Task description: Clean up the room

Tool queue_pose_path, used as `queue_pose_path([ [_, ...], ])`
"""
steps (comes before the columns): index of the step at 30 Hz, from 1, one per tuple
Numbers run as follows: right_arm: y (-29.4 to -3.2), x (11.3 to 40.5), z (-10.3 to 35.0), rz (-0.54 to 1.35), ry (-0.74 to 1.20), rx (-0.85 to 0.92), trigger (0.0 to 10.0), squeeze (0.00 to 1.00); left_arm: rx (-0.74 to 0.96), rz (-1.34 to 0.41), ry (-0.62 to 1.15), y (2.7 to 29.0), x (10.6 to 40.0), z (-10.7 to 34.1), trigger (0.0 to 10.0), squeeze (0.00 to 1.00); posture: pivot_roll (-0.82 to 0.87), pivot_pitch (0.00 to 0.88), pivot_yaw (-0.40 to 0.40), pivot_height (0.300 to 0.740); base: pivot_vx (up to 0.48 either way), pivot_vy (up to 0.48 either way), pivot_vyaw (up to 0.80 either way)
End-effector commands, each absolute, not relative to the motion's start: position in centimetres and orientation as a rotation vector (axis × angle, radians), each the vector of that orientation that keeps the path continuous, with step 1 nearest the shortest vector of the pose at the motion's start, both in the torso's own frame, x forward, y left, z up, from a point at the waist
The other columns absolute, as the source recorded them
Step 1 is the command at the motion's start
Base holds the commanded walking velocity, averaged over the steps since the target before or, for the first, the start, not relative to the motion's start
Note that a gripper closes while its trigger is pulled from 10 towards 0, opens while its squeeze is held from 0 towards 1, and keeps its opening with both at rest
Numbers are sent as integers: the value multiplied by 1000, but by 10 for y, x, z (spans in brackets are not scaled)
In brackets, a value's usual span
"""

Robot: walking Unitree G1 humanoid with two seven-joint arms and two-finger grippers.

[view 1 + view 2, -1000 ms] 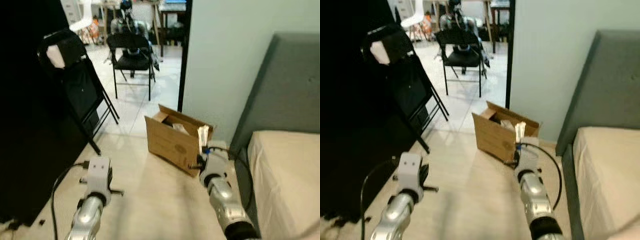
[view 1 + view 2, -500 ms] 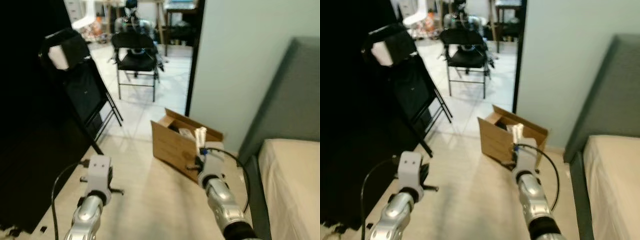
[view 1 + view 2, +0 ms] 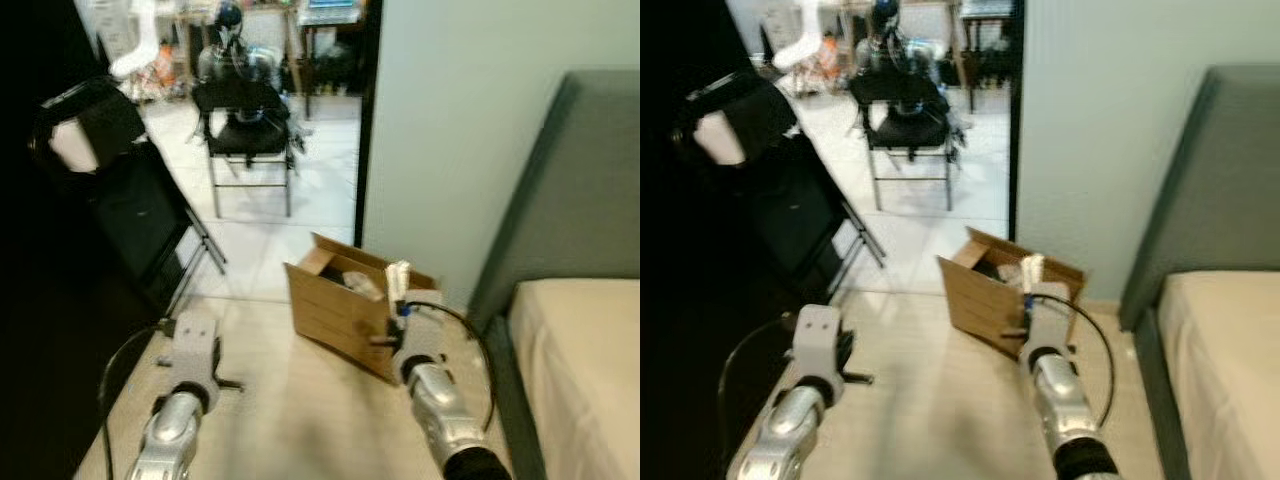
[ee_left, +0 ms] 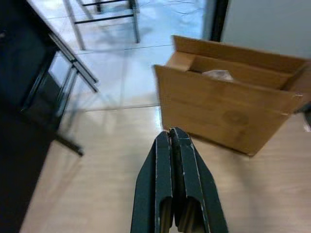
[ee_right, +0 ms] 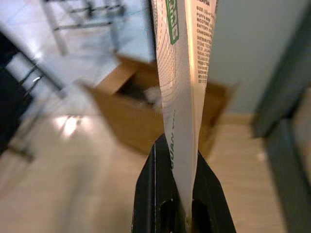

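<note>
An open cardboard box (image 3: 345,305) sits on the wooden floor by the pale wall, with crumpled rubbish inside. My right gripper (image 5: 176,160) is shut on a flat white packet (image 5: 183,82) with green print, and holds it upright just in front of the box; the packet (image 3: 398,278) stands above the box's near right corner. My left gripper (image 4: 174,141) is shut with nothing in it, well above the floor to the left of the box (image 4: 228,114).
A bed (image 3: 580,370) with a grey headboard (image 3: 560,190) stands at the right. A black folded stand (image 3: 130,200) and a dark mass fill the left. Beyond the doorway a black folding chair (image 3: 245,125) stands on white tiles among clutter.
The whole view has shifted as I move; the box stays in front. My right gripper still holds the packet by the box. The left arm keeps its pose.
</note>
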State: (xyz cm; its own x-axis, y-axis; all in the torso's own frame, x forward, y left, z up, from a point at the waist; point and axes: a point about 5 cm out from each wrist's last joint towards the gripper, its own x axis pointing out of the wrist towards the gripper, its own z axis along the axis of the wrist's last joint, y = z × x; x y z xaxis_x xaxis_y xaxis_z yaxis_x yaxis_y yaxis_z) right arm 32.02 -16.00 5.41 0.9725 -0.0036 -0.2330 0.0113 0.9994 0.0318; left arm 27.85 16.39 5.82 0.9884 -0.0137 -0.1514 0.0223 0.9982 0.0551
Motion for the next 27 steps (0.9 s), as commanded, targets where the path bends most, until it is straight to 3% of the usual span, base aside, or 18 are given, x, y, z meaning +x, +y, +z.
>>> queue_pose_path([
  [1,-151,317,49,15,252,39,10000,0,57,5,183,170,275,51,10000,0,-8,52,25,740,337,0,-800],
  [8,-152,318,50,21,248,34,10000,0,48,12,183,168,273,50,10000,0,-14,55,16,740,341,0,-800],
  [27,-138,322,53,171,260,15,10000,0,50,33,173,169,271,50,10000,0,-10,58,-2,740,338,0,0],
])
